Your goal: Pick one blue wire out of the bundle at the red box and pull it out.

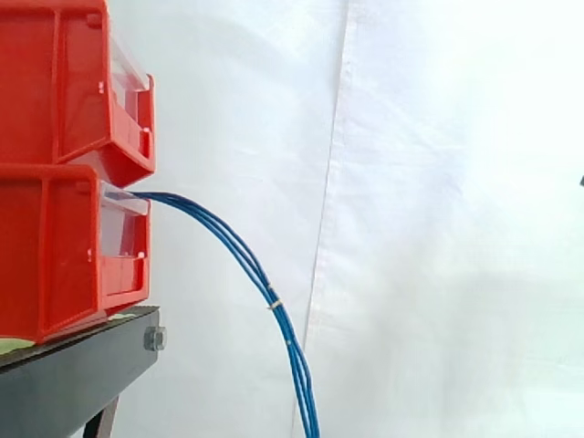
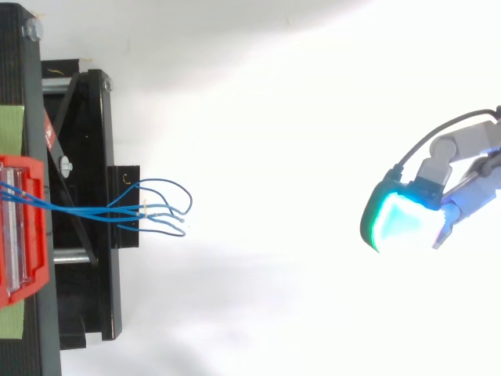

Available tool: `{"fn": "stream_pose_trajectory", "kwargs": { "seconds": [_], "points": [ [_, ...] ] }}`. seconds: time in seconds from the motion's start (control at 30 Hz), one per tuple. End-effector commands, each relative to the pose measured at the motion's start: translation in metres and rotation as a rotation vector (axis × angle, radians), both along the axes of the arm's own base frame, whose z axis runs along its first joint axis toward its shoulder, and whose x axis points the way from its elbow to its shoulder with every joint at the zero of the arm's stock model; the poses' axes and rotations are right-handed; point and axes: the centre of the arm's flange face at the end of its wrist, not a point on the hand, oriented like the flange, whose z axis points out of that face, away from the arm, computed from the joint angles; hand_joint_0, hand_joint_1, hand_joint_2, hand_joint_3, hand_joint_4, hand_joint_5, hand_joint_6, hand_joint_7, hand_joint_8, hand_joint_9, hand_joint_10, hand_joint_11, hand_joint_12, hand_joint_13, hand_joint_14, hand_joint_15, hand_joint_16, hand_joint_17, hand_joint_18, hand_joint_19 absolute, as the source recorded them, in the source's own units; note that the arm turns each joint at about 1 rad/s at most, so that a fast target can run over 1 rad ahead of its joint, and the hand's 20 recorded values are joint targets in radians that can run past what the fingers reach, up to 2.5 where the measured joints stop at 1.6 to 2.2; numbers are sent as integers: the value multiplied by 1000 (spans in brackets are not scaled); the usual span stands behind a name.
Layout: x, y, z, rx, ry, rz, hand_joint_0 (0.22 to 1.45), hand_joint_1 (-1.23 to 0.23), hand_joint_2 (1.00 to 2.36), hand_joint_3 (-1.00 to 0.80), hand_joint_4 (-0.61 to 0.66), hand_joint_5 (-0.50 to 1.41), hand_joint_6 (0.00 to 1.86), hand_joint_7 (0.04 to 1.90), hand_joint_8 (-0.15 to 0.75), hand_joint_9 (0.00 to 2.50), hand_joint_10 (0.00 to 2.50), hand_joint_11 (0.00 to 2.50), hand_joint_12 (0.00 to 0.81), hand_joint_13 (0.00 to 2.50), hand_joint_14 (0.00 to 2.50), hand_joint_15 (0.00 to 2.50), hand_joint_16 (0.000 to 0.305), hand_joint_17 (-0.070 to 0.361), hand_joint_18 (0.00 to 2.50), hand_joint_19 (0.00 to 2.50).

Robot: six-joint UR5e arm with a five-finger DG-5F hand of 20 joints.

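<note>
We take the lower red plastic bin [image 1: 55, 246] as our landmark. It sits on a black metal stand [image 1: 73, 374], with a second red plastic bin [image 1: 55, 82] stacked on top of it. The bundle of thin blue wires [image 1: 233, 245] leaves this bin's front opening, arcs outward and hangs down in front of the white curtain [image 1: 438, 182]. A small pale tie [image 1: 274, 304] binds the strands together part-way down the drop. From above, the wires run out from the bin over the stand, and beyond the tie their free ends fan apart into separate loops.

The robot's hand [image 2: 403, 219] is well away from the bin, on the far side of the wire ends, with a cyan-green pad glowing toward them. It touches no wire and holds nothing. We cannot tell how far open it is.

We judge the step in hand to be the approach. To do it well, we should aim for the spread ends beyond the tie, where one strand stands clear of its neighbours. There we close on that strand alone and pull straight away from the bin, so the tie does not drag the others along.
</note>
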Motion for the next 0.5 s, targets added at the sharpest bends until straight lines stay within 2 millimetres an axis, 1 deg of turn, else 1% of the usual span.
{"fn": "stream_pose_trajectory", "kwargs": {
  "seconds": [0.0, 0.07, 0.1, 0.13, 0.27, 0.37, 0.47],
  "points": [
    [8, 1, -7, 1, 0, -3, 550, -725, 1000, -500, 430, -132, 502, 960, 355, 805, 8, 356, 443, 823, 12, 367, 57, 128, 825, 456],
    [19, 3, -12, 2, 3, -2, 550, -722, 1000, -500, 429, -130, 503, 964, 355, 810, 8, 359, 442, 827, 13, 373, 57, 128, 829, 453],
    [22, 4, -12, 2, 1, 0, 550, -722, 1000, -500, 425, -130, 502, 962, 356, 810, 8, 355, 442, 830, 14, 373, 57, 129, 829, 455],
    [28, 4, -18, 3, 4, -2, 550, -721, 1000, -500, 433, -130, 502, 961, 354, 810, 8, 348, 443, 833, 14, 370, 57, 129, 830, 455],
    [44, 3, -19, 1, -2, -11, 551, -720, 1000, -500, 435, -129, 502, 966, 356, 812, 8, 358, 445, 838, 12, 375, 57, 129, 832, 455],
    [46, 0, -12, -5, -11, -24, 553, -719, 1000, -500, 434, -128, 503, 966, 355, 814, 10, 359, 443, 844, 13, 383, 57, 129, 833, 455],
    [47, -5, -11, -27, -16, -56, 553, -719, 1000, -500, 433, -128, 503, 961, 356, 820, 8, 359, 443, 851, 15, 381, 57, 128, 834, 455]
  ]
}}
